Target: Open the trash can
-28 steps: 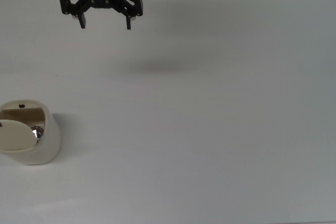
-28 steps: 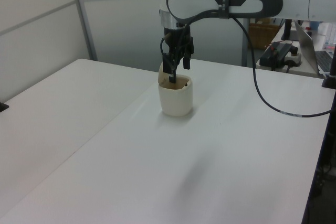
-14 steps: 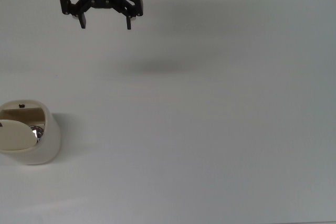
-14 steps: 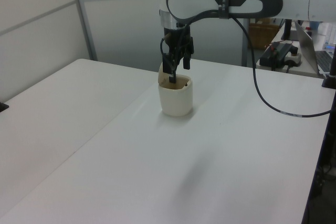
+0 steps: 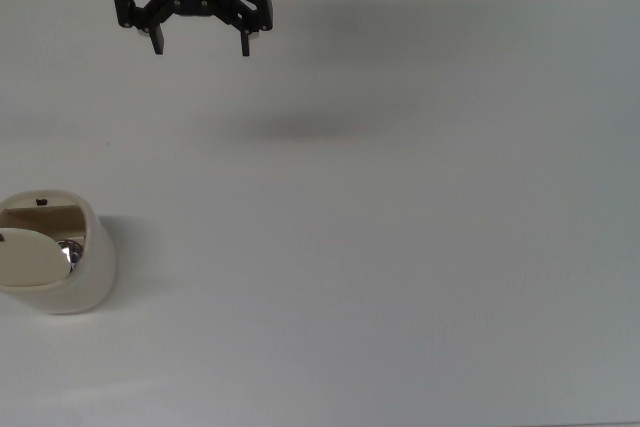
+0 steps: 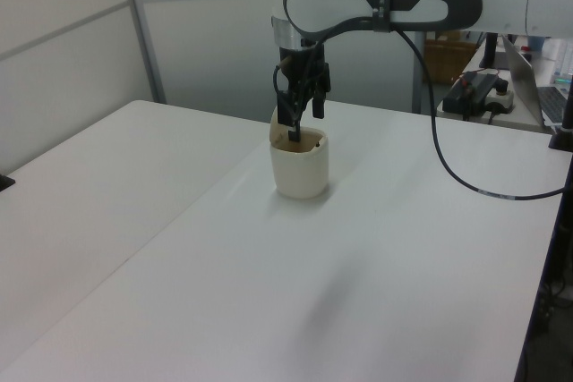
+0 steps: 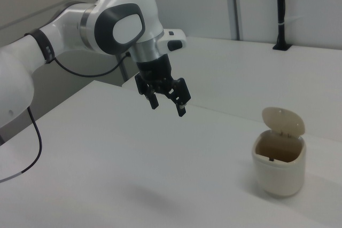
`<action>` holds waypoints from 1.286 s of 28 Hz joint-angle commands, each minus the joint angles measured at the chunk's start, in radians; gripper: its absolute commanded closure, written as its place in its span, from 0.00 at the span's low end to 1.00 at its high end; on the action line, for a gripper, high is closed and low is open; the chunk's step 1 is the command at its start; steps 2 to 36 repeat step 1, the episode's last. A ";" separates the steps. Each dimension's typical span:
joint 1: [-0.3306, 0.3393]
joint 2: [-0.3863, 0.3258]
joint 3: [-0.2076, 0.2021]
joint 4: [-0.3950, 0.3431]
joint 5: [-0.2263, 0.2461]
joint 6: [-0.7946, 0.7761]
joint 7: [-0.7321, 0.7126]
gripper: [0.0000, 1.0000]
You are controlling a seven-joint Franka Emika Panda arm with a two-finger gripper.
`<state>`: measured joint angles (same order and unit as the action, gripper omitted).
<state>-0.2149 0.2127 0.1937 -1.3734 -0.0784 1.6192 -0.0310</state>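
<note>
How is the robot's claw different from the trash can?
The gripper is black and hangs in the air; the trash can is cream-white and stands on the table. The gripper is thin and pronged; the can is round and hollow. Both are open: fingers spread, lid tipped up.

A broad white table (image 5: 400,247) carries everything here. The trash can (image 7: 279,167), cream-white with its lid tipped up and open, stands directly on it at the top view's left edge and near the right view's right side.
</note>
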 commanded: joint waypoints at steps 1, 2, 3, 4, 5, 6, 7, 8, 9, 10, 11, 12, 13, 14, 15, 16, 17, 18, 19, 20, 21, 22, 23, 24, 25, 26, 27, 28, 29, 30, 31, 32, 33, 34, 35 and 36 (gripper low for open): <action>0.000 -0.009 0.001 -0.007 0.009 -0.027 -0.013 0.00; 0.000 -0.009 0.001 -0.007 0.009 -0.027 -0.013 0.00; 0.000 -0.009 0.001 -0.007 0.009 -0.027 -0.013 0.00; 0.000 -0.009 0.001 -0.007 0.009 -0.027 -0.013 0.00; 0.000 -0.009 0.001 -0.007 0.009 -0.027 -0.013 0.00; 0.000 -0.009 0.001 -0.007 0.009 -0.027 -0.013 0.00; 0.000 -0.009 0.001 -0.007 0.009 -0.027 -0.013 0.00; 0.000 -0.009 0.001 -0.007 0.009 -0.027 -0.013 0.00; 0.000 -0.009 0.001 -0.007 0.009 -0.027 -0.013 0.00; 0.000 -0.009 0.001 -0.007 0.009 -0.027 -0.013 0.00; 0.000 -0.009 0.001 -0.007 0.009 -0.027 -0.013 0.00; 0.000 -0.009 0.001 -0.007 0.009 -0.027 -0.013 0.00; 0.000 -0.009 0.001 -0.007 0.009 -0.027 -0.013 0.00; 0.000 -0.009 0.001 -0.007 0.009 -0.027 -0.013 0.00; 0.000 -0.009 0.001 -0.007 0.009 -0.027 -0.013 0.00; 0.000 -0.009 0.001 -0.007 0.009 -0.027 -0.013 0.00; 0.000 -0.009 0.001 -0.007 0.009 -0.027 -0.013 0.00; 0.000 -0.009 0.001 -0.007 0.009 -0.027 -0.013 0.00; 0.000 -0.009 0.001 -0.007 0.009 -0.027 -0.013 0.00; 0.000 -0.009 0.001 -0.007 0.009 -0.027 -0.013 0.00; 0.000 -0.009 0.001 -0.007 0.009 -0.027 -0.013 0.00; 0.000 -0.009 0.001 -0.007 0.009 -0.027 -0.013 0.00; 0.000 -0.009 0.001 -0.007 0.009 -0.027 -0.013 0.00; 0.000 -0.009 0.001 -0.007 0.009 -0.027 -0.013 0.00; 0.000 -0.009 0.001 -0.007 0.009 -0.027 -0.013 0.00; 0.000 -0.009 0.001 -0.007 0.009 -0.027 -0.013 0.00; 0.000 -0.009 0.001 -0.007 0.009 -0.027 -0.013 0.00; 0.000 -0.009 0.001 -0.007 0.009 -0.027 -0.013 0.00; 0.000 -0.009 0.001 -0.007 0.009 -0.027 -0.013 0.00; 0.000 -0.009 0.001 -0.007 0.009 -0.027 -0.013 0.00; 0.000 -0.009 0.001 -0.007 0.009 -0.027 -0.013 0.00; 0.000 -0.009 0.001 -0.007 0.009 -0.027 -0.013 0.00; 0.000 -0.009 0.001 -0.007 0.009 -0.027 -0.013 0.00; 0.000 -0.009 0.001 -0.007 0.009 -0.027 -0.013 0.00; 0.000 -0.009 0.001 -0.007 0.009 -0.027 -0.013 0.00; 0.000 -0.009 0.001 -0.007 0.009 -0.027 -0.013 0.00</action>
